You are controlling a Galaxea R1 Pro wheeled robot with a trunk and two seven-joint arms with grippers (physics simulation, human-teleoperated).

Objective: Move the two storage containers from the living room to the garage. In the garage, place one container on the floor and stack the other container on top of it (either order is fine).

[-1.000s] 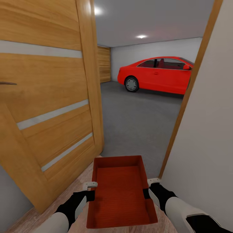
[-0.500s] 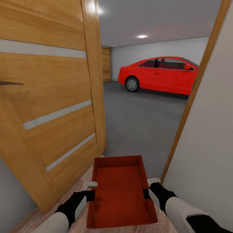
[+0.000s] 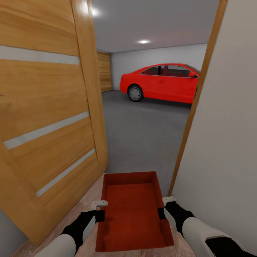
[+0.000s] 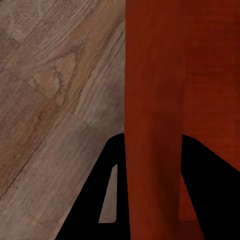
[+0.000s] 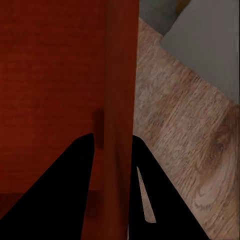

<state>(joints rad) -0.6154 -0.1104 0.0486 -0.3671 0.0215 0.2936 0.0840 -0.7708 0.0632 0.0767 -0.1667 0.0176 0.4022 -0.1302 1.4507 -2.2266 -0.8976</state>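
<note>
"Where is the box right now?"

"I have one red-orange, open-topped, shallow plastic bin point(image 3: 132, 210) out in front of me, held up between my two arms; it is over the light wood-plank floor point(image 3: 91, 198), right at the doorway; its far end reaches about to where the dark grey concrete floor point(image 3: 146, 132) of the garage begins."

"Who is holding it?"

"Both grippers; my left gripper point(image 3: 99, 210) is on the bin's left wall and my right gripper point(image 3: 165, 207) is on the right wall (one on each long side); in the left wrist view the two black fingers point(image 4: 92, 210) sit on both sides of the red wall, pinched tight on it; the right wrist view shows the same, with dark fingers point(image 5: 62, 190) closed around the other wall."

"What else do you see?"

"A big wooden panelled door point(image 3: 46, 117) with pale stripes stands open on my left; a plain white wall point(image 3: 225, 135) with a wooden edge is close on my right; past the doorway a shiny red car point(image 3: 160, 82) is parked by the white back wall; I cannot tell if the bin touches anything but my fingers."
</note>
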